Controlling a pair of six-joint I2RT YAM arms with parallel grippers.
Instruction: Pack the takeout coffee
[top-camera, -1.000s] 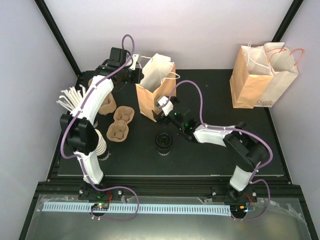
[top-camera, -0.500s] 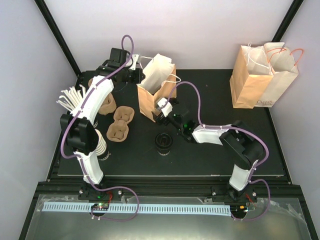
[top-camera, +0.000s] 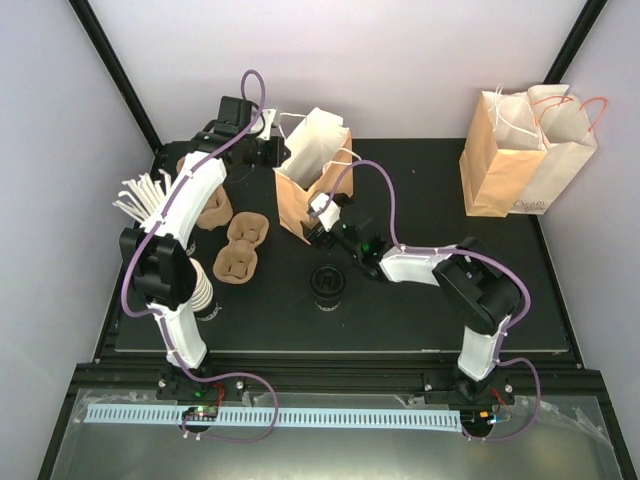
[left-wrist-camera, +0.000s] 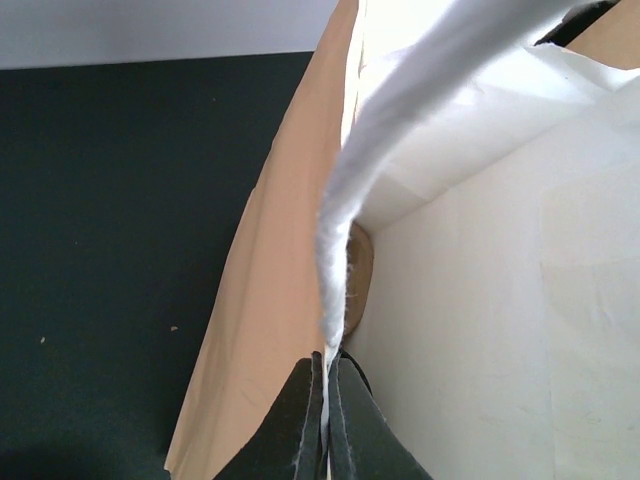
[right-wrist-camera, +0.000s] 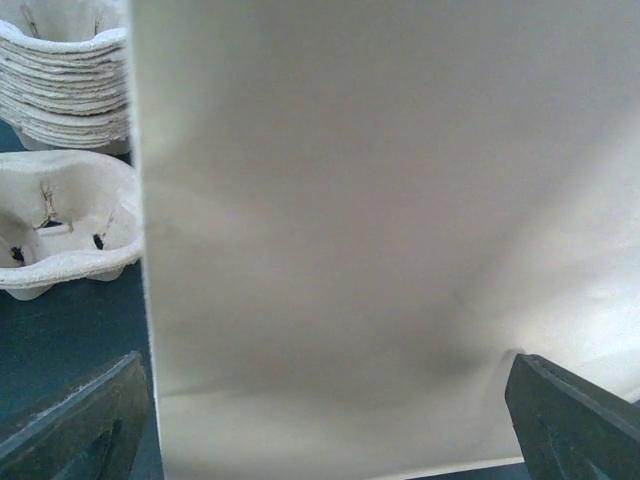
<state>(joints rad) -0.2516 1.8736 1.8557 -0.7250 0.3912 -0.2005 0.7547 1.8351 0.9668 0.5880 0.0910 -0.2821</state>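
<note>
On the black table mat (top-camera: 400, 320), just in front of the open brown paper bag (top-camera: 300, 200), stands the small black paper cup with a glossy black round lid (top-camera: 327, 281) (neither arm touches it). The left gripper (left-wrist-camera: 325, 395) is pinched closed on the bag's handle. The right gripper (right-wrist-camera: 320, 430) has its fingers spread wide, close against the bag's near wall, with moulded-pulp cup carriers (right-wrist-camera: 60, 225) beside it.
</note>
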